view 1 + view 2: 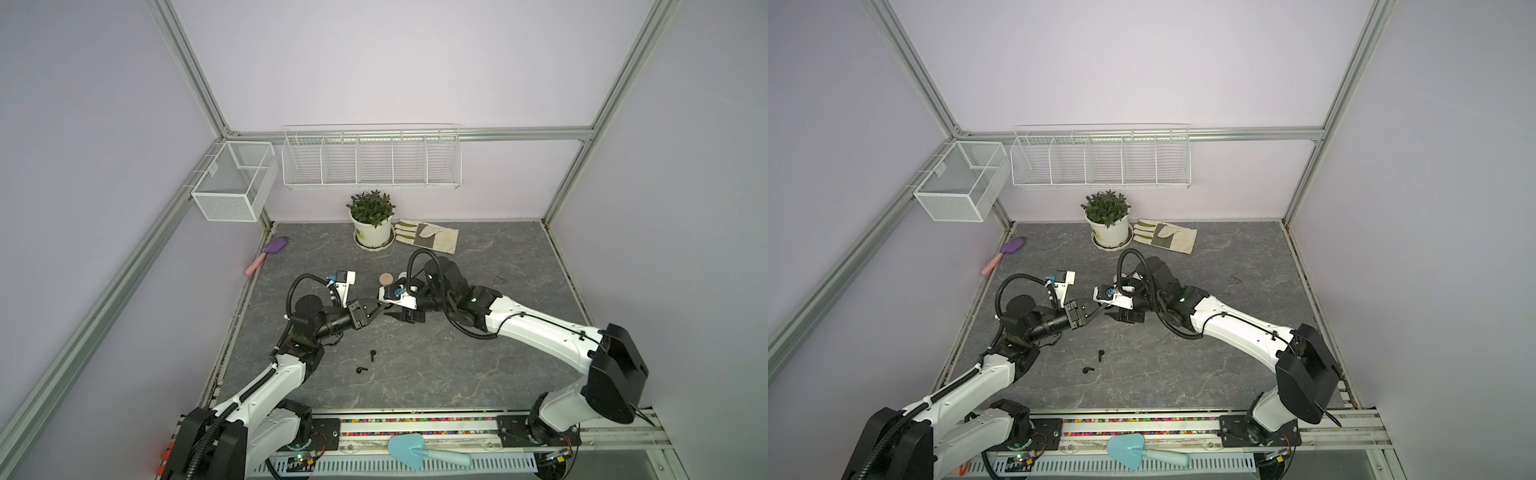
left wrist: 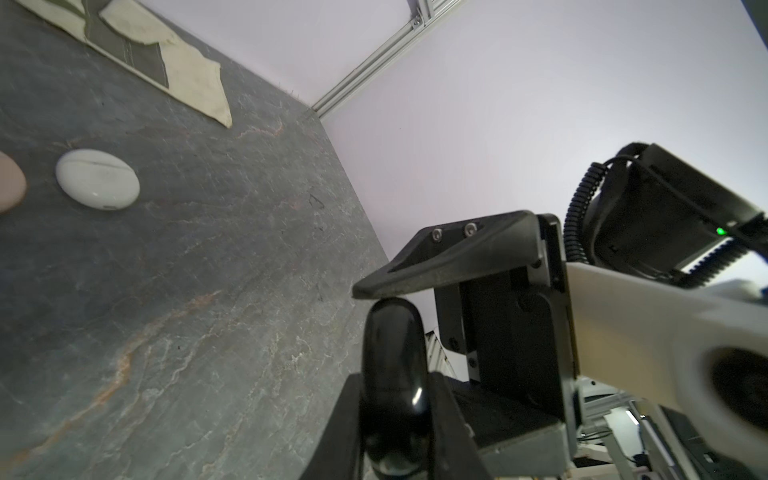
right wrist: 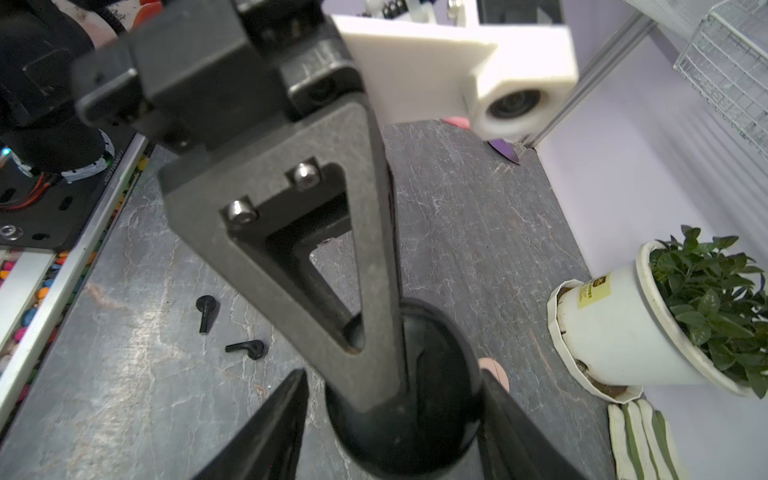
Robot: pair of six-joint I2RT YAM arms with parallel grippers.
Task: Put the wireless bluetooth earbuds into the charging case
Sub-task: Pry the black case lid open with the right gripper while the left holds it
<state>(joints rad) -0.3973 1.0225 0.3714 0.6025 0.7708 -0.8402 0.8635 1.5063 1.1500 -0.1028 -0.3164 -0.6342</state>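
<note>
Black charging case [image 2: 392, 353] sits mid-table, clamped by the left gripper [image 1: 382, 308], the right gripper [image 3: 392, 374] slack astride it: seemingly a handover, with lid-opening next, while two black earbuds [image 1: 372, 354] lie nearer.

On my feed the black case [image 2: 392, 386] looks like smooth, glossy plastic with a bright highlight on it, and the white case [image 2: 97, 178] has the same polished shell. I read the tabletop [image 1: 415, 374] as matt, grey and veined like stone. The glove [image 1: 428, 237] at its far edge is coarse cloth. The rack [image 1: 371, 160] is white-coated wire.
</note>
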